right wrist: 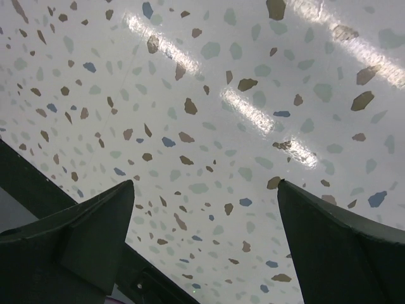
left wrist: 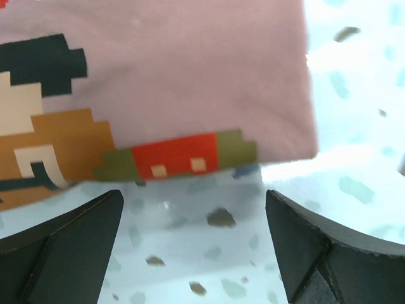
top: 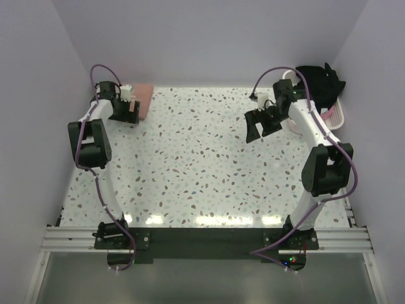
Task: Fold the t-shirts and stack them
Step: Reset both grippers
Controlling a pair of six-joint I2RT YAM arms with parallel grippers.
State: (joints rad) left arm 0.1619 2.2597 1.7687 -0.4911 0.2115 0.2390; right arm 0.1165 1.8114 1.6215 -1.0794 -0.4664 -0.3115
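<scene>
A folded dusty salmon-pink t-shirt point(top: 143, 98) lies at the far left of the table. It fills the top of the left wrist view point(left wrist: 190, 76), with a pixel-art print on it. My left gripper point(top: 128, 113) is open and empty, low over the table just at the shirt's near edge point(left wrist: 193, 221). A black t-shirt point(top: 319, 82) is heaped on the white basket point(top: 336, 118) at the far right, with a bit of brighter pink t-shirt point(top: 328, 114) showing in it. My right gripper point(top: 262, 125) is open and empty above bare table point(right wrist: 205, 209), left of the basket.
The speckled terrazzo tabletop point(top: 202, 164) lies between the two arms. Pale walls close in the back and sides. The basket sits against the right wall.
</scene>
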